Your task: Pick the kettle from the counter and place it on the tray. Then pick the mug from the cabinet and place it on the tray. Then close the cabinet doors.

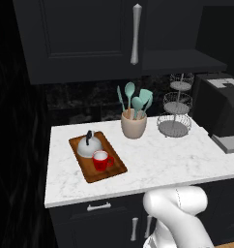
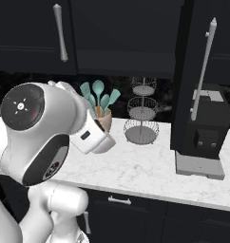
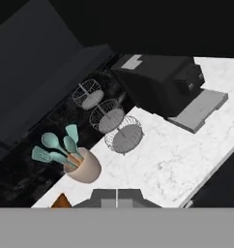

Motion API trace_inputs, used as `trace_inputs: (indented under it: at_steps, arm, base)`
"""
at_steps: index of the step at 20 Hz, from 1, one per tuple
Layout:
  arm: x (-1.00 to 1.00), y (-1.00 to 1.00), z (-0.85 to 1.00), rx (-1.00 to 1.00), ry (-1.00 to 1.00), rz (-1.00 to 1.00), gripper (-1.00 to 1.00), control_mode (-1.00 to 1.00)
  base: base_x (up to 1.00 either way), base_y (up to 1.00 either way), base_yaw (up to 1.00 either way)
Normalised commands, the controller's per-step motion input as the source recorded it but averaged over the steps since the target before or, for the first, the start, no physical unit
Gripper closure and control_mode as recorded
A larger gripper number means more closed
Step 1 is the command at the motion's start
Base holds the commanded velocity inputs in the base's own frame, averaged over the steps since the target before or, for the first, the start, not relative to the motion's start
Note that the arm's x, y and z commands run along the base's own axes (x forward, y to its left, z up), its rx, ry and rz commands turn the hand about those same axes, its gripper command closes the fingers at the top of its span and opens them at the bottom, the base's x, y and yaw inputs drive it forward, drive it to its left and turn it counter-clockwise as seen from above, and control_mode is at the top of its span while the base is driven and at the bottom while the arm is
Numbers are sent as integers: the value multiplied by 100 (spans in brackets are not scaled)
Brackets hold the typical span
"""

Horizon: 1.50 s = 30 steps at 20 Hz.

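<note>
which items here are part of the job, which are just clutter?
Job items:
- kettle, on the tray
- mug, on the tray
- tray
- counter
- cabinet doors: left one closed, right one swung open

Clutter:
- utensil crock
- tiered wire basket stand
- coffee machine

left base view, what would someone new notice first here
The red mug catches the eye first: it sits on the brown wooden tray on the left of the white marble counter, right in front of the silver kettle. Next comes the beige crock of teal utensils just behind the tray, beside a three-tier wire stand. Above them, one black cabinet door looks closed, and another door on the right stands open.
</note>
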Motion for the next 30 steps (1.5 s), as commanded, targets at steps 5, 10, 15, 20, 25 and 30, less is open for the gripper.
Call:
trace_inputs:
  at_steps: [5,10,15,20,25,30]
  arm:
    - [-16,-27,-26,13,-20,-8,100,-100]
    - [-2,-59,-21,16,-3,-4,100,-100]
    - [-44,-66,-1,19,-12,0,100,-100]
    - [-31,-42,0,14,-20,0,100,-100]
    - [0,-39,0,16,-4,0,100,-100]
    - [0,-42,0,16,-6,0,100,-100]
  base:
    - [0,0,0]
    - [0,0,0]
    - [0,0,0]
    - [0,0,0]
    - [0,0,0]
    - [0,0,0]
